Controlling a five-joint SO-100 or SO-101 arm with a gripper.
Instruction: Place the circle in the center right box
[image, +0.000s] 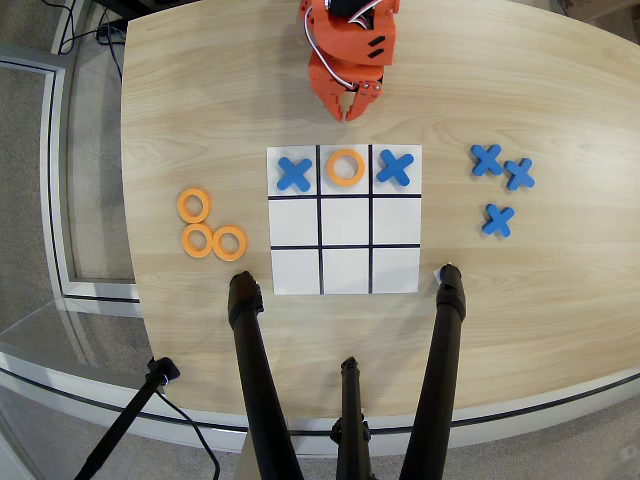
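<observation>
In the overhead view, the orange gripper (349, 112) hangs clenched and empty above the board (345, 282). The circle (194, 205) lies left, beside two rings; the center right box (294, 221) is bare. No writing shows.

Orange two-finger gripper (349, 112) at top, fingertips together, above white nine-cell board (345, 284). Top row: blue X, orange ring, blue X. Three flat orange rings (194, 206) clustered left; middle-row left cell (294, 221) bare.
</observation>
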